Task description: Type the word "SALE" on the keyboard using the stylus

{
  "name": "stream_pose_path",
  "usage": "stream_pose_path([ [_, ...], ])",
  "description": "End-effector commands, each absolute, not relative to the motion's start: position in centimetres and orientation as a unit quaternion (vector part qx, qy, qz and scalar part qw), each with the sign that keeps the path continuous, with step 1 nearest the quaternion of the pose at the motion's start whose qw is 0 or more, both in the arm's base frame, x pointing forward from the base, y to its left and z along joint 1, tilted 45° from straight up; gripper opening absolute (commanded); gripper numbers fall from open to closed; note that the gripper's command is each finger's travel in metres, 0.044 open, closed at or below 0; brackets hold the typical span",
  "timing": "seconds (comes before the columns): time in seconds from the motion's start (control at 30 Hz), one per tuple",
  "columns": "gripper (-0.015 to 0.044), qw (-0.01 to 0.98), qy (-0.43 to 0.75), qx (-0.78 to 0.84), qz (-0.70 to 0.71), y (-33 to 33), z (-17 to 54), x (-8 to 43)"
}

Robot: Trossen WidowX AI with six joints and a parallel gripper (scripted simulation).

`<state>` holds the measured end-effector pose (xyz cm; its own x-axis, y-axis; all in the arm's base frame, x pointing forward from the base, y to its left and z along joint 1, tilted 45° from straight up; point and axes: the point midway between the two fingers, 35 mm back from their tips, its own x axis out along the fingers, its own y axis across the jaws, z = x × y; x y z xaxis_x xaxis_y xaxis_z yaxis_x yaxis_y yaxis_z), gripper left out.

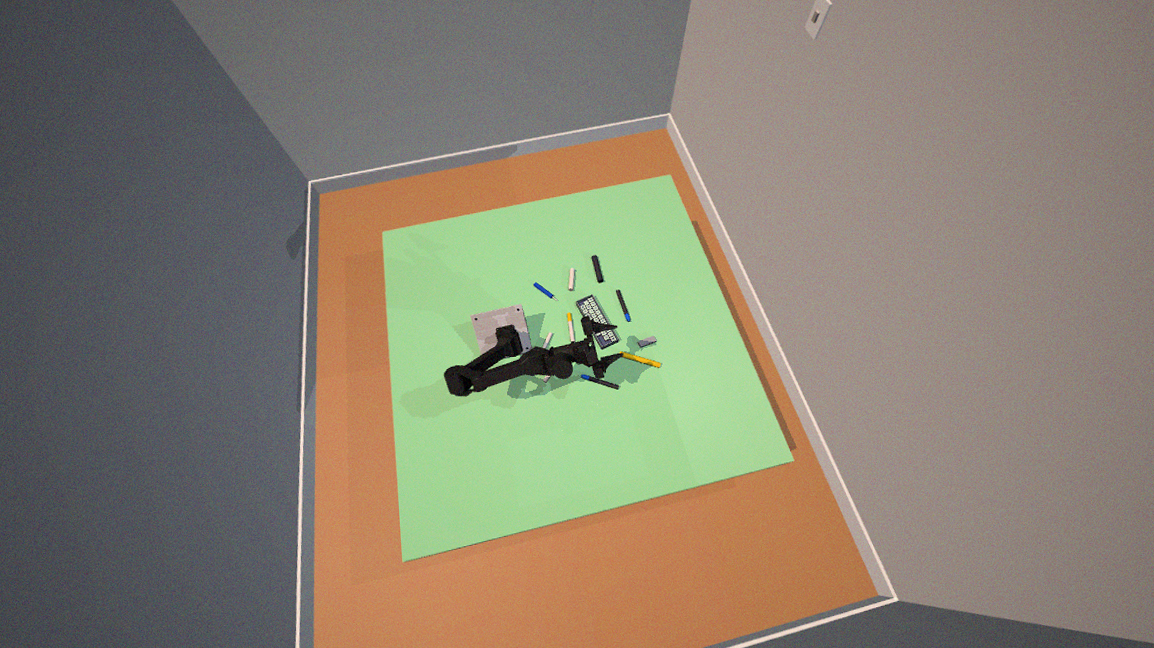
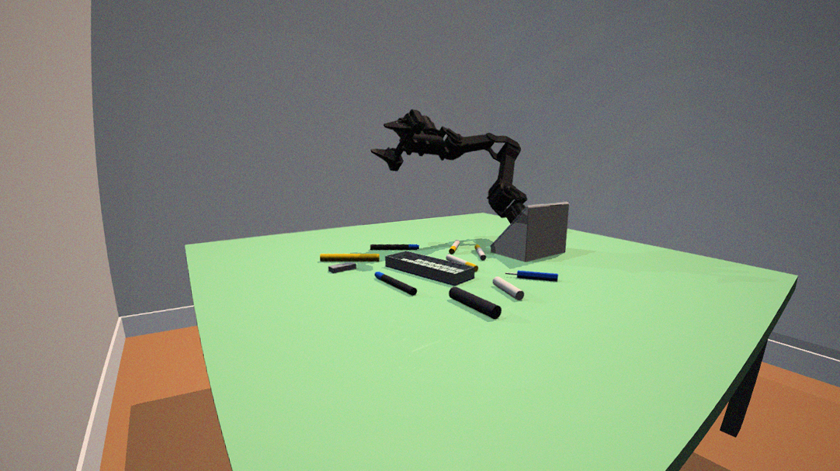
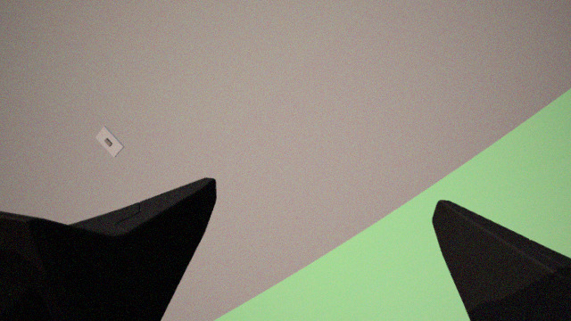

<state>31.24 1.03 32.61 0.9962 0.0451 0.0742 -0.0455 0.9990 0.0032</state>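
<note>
The stylus, a blue pen-like rod [image 1: 543, 290] [image 2: 537, 276] with a thin pointed tip, lies on the green desk [image 1: 500, 470] [image 2: 426, 401] [image 3: 357, 281]. The keyboard [image 1: 591, 310] [image 2: 405, 266], dark with pale keys, lies near the middle of the scattered items; the arm partly covers it in the top view. My gripper [image 1: 618, 339] [image 2: 378, 137] [image 3: 325, 200] is wide open and empty, high above the desk. The wrist view shows neither the stylus nor the keyboard, and single key letters are too small to read.
Around the keyboard lie a thick black cylinder [image 1: 597, 269] [image 2: 474, 302], a white cylinder [image 1: 571, 278] [image 2: 507, 287], two blue-ended black markers [image 1: 622, 304] [image 2: 394, 246], a long yellow marker [image 1: 641, 359] [image 2: 349, 257], a small grey block [image 1: 646, 342] [image 2: 342, 268] and several white-and-yellow markers [image 2: 461, 261].
</note>
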Motion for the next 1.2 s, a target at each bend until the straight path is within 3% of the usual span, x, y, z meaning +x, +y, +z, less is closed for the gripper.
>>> stream_pose_path([
  [0.0, 0.0414, 0.999, -0.032, 0.004, 0.022, 1.0, 32.4, 31.4],
  [0.27, 0.0204, 0.979, 0.202, 0.019, -0.022, 2.4, 22.5, 37.1],
  [0.53, 0.0, 0.904, 0.419, -0.039, -0.078, 4.5, 11.0, 38.6],
  [0.87, 0.0, 0.746, 0.615, -0.203, -0.157, 5.0, 0.0, 35.5],
  [1.17, 0.0, 0.628, 0.673, -0.335, -0.2, 4.9, -4.6, 32.9],
])
